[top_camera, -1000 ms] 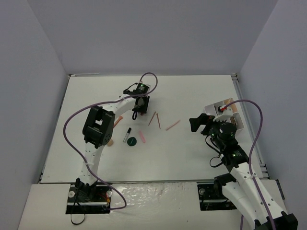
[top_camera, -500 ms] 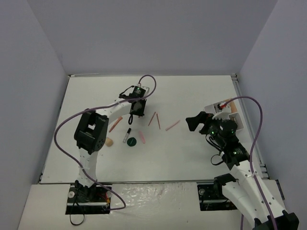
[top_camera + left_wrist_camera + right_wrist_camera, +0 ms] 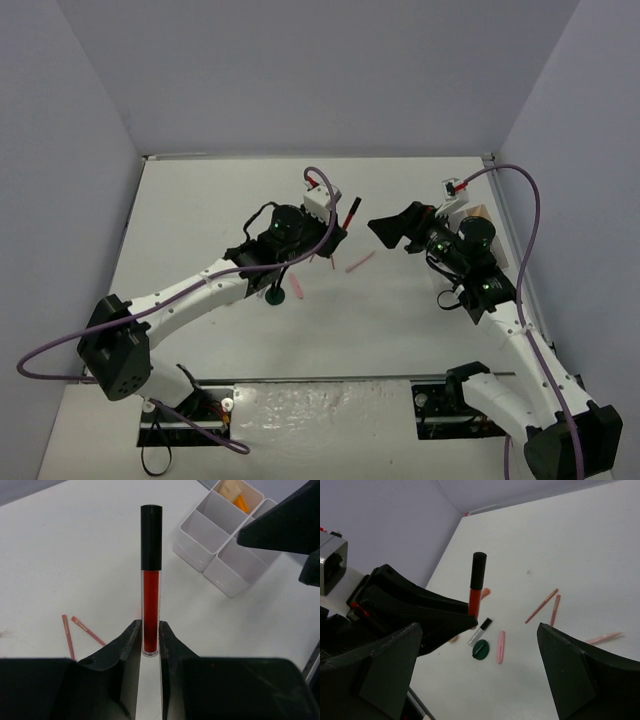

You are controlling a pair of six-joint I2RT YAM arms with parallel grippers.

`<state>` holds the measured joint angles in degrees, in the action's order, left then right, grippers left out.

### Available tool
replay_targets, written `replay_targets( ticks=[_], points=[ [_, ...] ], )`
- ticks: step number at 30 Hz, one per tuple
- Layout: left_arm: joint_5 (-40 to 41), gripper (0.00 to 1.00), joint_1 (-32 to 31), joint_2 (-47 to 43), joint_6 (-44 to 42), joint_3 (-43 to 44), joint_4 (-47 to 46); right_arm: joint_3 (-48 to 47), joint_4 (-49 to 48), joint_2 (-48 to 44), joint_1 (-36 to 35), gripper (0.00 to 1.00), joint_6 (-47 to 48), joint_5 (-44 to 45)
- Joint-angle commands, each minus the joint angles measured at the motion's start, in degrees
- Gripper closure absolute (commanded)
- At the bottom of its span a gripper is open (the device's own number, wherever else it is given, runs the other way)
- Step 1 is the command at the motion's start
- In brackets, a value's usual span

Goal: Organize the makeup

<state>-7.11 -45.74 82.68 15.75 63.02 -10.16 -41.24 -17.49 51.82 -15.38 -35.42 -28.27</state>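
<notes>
While the left tool point(image 3: 149, 642) is clamped narrow on the base of the dark-red transparent lip-gloss tube with a black cap point(image 3: 150, 597), treat the grip as marginal. Only the lower end sits between the fingers. Most of the tube stands free above them, lifted clear of the white tabletop point(image 3: 75, 540). Hold the tube upright and avoid quick wrist rotation, which could lever it out.

The right tool point(image 3: 385, 230) stands wide and holds nothing, near the tube and facing it, which suggests a handover. If so, bring the right fingers around the cap or upper red section, well above the left fingers. Close firmly, and only then release the left tool.

Beyond, on the right side, lies the white plastic compartment tray point(image 3: 227, 577). A far compartment holds an orange tube point(image 3: 241, 502), and the nearer ones look vacant. Lower the gloss tube vertically into one of these.

Two pink pencils point(image 3: 87, 630), a dark-green disc point(image 3: 481, 648), a pink stick point(image 3: 500, 646) and a clear tube with a black cap point(image 3: 481, 630) lie loose on the tabletop. Route both arms above them.
</notes>
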Motion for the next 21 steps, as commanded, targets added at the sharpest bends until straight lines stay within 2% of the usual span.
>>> replay_targets(
  ticks=[1, 7, 13, 16, 21],
  points=[
    [-1.4, 1.0, -2.5, -3.3, 1.2, 0.7, -11.0, -5.4, -8.3, 2.8, -0.2, 0.04, -3.2, -4.7],
    [-1.3, 1.0, -4.3, -3.7, 1.3, 1.4, -11.6, -6.5, -11.2, 5.8, -0.9, 0.07, -4.2, -6.0],
    [-0.9, 1.0, -5.1, -4.1, 1.3, 2.1, -11.8, -6.1, -12.0, 7.8, -1.7, 0.14, -3.7, -6.5],
    [-0.9, 1.0, -5.2, -3.9, 1.5, 2.3, -11.9, -5.9, -11.9, 8.0, -1.9, 0.22, -3.4, -6.6],
    [-1.2, 1.0, -5.5, -3.1, 1.4, 3.2, -11.5, -5.4, -10.7, 8.1, -2.1, 0.48, -1.8, -5.9]
  ],
)
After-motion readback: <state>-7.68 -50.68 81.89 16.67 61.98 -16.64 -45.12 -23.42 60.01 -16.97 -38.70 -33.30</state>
